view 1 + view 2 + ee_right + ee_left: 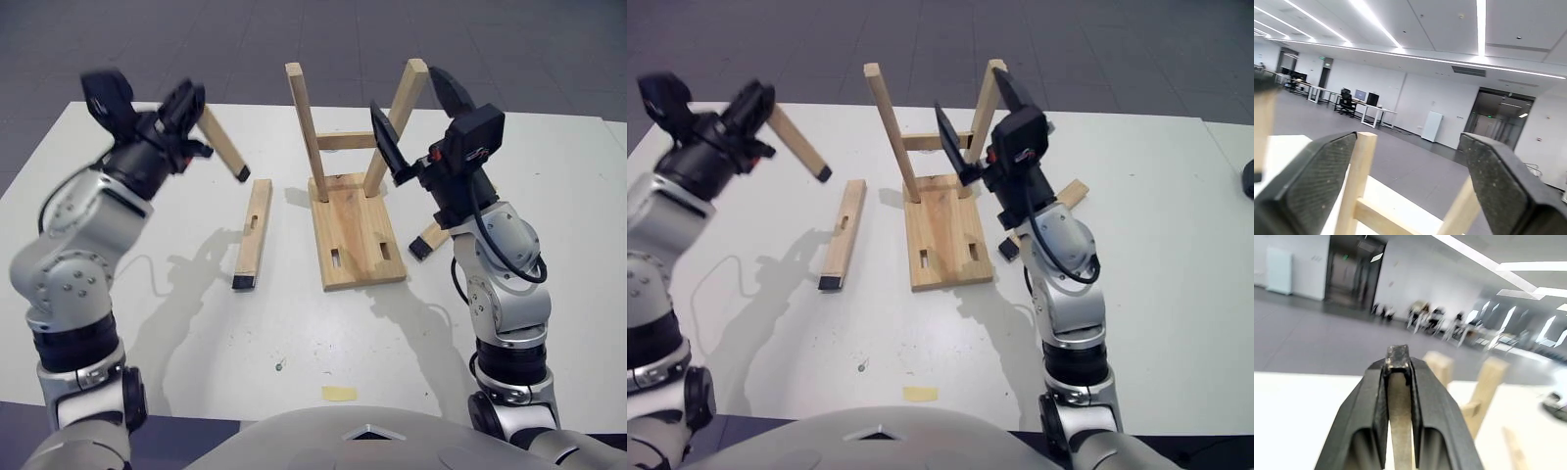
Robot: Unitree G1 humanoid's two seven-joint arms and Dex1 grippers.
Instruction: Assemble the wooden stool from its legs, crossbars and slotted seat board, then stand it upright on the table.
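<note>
Bench check. The left gripper is raised over the table's far left, fingers clamped on a wooden crossbar that slants down to its dark tip. The right gripper is held up just beside the half-built stool, fingers spread wide and gripping nothing. The seat board lies flat mid-table with two legs standing in it, joined by a crossbar. A loose leg lies on the table left of the board. Another wooden piece lies behind the right arm.
</note>
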